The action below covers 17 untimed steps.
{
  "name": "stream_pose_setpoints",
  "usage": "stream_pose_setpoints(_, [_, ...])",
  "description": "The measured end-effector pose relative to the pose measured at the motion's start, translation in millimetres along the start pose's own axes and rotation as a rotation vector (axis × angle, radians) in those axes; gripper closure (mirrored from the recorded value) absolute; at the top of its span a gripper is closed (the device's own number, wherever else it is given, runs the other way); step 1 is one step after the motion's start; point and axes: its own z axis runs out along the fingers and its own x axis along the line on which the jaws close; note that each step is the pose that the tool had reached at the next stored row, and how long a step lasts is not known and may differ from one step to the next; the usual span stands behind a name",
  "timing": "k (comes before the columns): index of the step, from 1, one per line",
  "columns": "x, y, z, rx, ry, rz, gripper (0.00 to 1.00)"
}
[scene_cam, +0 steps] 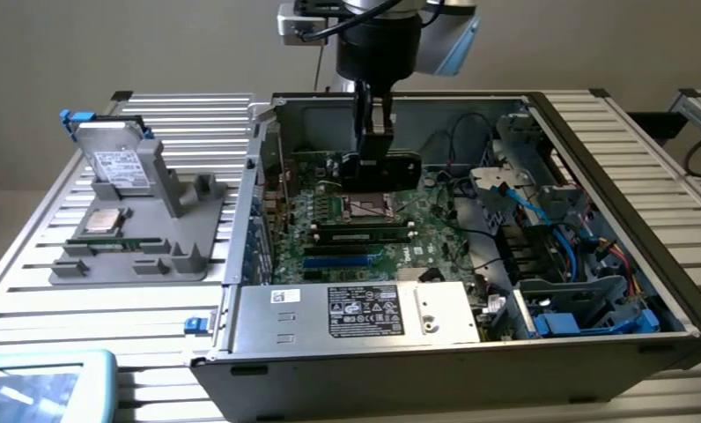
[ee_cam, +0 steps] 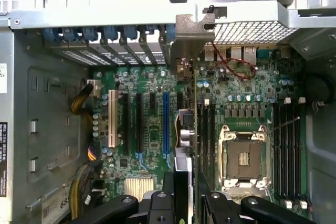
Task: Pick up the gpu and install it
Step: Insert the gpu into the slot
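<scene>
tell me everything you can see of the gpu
The gpu is a thin black card, standing on edge, gripped at its top by the claw above the green motherboard inside the open case. In the wrist view it shows edge-on, its silver bracket toward the case's rear slots. Whether it touches a slot is unclear.

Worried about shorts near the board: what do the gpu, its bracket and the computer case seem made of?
The gpu has a matte black face, likely plastic. Its bracket looks like bare silvery sheet metal, stamped and bent. The computer case seems grey sheet steel with folded edges, possibly coated.
</scene>
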Motion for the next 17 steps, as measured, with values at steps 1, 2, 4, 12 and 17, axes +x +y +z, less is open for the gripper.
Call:
stream_pose_setpoints(1, [0.0,0.0,-0.1,-0.0001,0.0002,0.000,0.73])
stream_pose_setpoints(2, [0.0,0.0,0.0,0.0000,0.0002,0.000,0.73])
stream_pose_setpoints(4, [0.2,0.0,0.1,-0.0001,0.0002,0.000,0.73])
stream_pose_setpoints(12, [0.6,0.1,2.7,-0.0021,0.0003,0.000,0.73])
stream_pose_setpoints(17, [1.1,0.8,5.8,-0.0025,0.0003,0.000,0.73])
